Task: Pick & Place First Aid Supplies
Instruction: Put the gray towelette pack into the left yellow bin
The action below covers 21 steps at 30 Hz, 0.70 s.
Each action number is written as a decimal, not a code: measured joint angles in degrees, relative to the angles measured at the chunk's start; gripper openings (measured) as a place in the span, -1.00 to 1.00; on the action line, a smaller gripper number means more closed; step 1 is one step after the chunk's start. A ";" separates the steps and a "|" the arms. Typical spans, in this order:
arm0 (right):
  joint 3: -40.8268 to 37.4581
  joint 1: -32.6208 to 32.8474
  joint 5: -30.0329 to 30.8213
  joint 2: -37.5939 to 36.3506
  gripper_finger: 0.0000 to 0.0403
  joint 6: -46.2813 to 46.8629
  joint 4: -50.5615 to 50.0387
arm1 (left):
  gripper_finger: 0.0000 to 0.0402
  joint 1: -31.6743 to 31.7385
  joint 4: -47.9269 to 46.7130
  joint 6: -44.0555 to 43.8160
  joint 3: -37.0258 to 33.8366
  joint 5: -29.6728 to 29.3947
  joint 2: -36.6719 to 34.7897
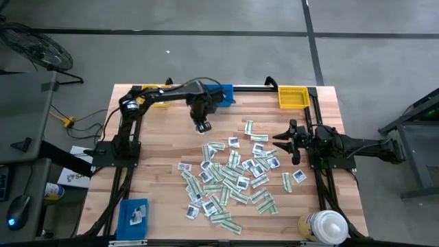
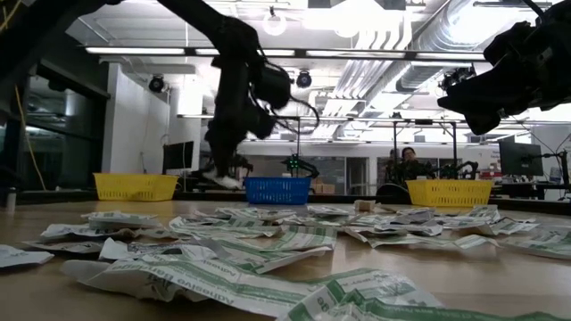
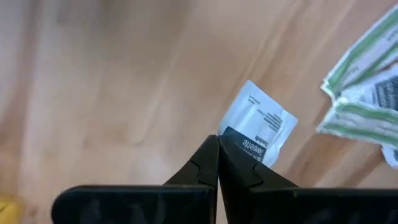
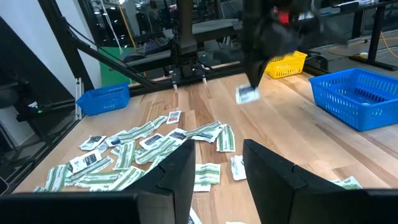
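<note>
**Supervisor:** Where were you at that moment?

**Operator:** I had the left gripper (image 3: 217, 146) pinched closed on one squarish white packet (image 3: 260, 124), gripping it by a corner; it hung clear of the wood, at about eleven o'clock from the pile of first aid supplies (image 1: 230, 177), just short of the blue bin at the far edge (image 1: 221, 95); in the right wrist view the same packet (image 4: 247, 94) dangled under the arm.

**Supervisor:** And the other arm?

**Operator:** The right gripper (image 1: 281, 138) waited at three o'clock of the pile, fingers spread apart, holding nothing.

**Supervisor:** How much was done?

**Operator:** Little, by my judgement; dozens of packets and green-striped strips lay scattered across the middle of the table (image 1: 158, 137); the near blue bin (image 1: 134, 213) at seven o'clock seemed to hold a few white packets, though I could not count them; I saw nothing in the yellow bin (image 1: 293, 97) at one o'clock from above, and another yellow bin sat mostly hidden behind the left arm; nearly the whole heap was left.
</note>
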 joint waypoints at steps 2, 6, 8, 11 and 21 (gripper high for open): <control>-0.01 0.01 0.00 0.00 -0.36 0.00 -0.01 | -1.00 1.34 -1.34 0.00 0.55 -0.02 -1.63; 0.01 0.01 0.00 0.00 -0.36 0.00 0.00 | -1.00 5.01 -4.19 0.00 0.51 -2.48 -3.37; 0.00 0.00 0.00 0.00 -0.36 0.00 -0.01 | -1.00 7.31 -5.40 -0.13 0.51 -4.69 -4.60; -0.01 0.01 0.00 0.00 -0.36 0.00 0.00 | -1.00 11.04 -6.87 -1.07 0.37 -7.03 -5.74; 0.01 0.00 0.00 0.00 -0.36 0.00 -0.02 | -1.00 22.58 -9.75 -4.09 0.31 -11.82 -7.19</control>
